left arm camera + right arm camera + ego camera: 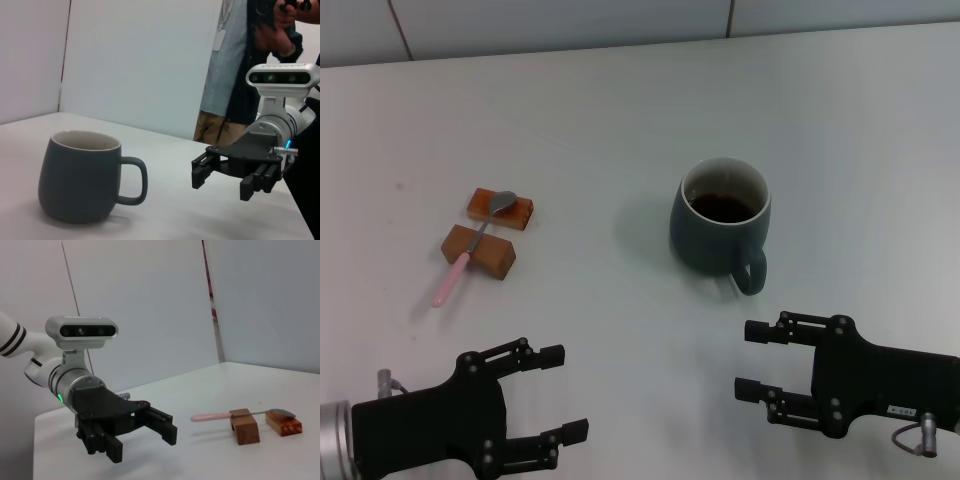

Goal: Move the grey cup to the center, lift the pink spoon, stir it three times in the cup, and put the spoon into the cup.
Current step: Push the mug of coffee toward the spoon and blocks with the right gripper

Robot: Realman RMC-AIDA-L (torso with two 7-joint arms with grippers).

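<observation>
Grey cup [720, 215] stands upright on the table [620, 120], holding dark liquid; its loop handle points toward the right gripper [756, 360], which lies near it on the robot's side, jaws apart and empty. The cup appears already close to the table's middle, though the head view alone does not settle this.

Pink spoon [470, 246] lies well to the left of the cup, bridged across two wooden blocks [490, 230]: silver bowl on the far block, neck over the near block, pink handle overhanging toward the robot. Its long axis runs diagonally, handle end nearest the left gripper [560, 392]. That gripper sits on the robot's side of the spoon, jaws apart, nothing held.

Judgement: the right arm is the nearer one for the cup, the left for the spoon; the raised handle leaves room for jaws beneath it.

The head view alone shows the liquid. The left wrist view gives the cup's side profile [82, 175] with the right gripper [225, 175] beyond. The right wrist view shows the spoon [240, 415] resting on the blocks, clear of the table
</observation>
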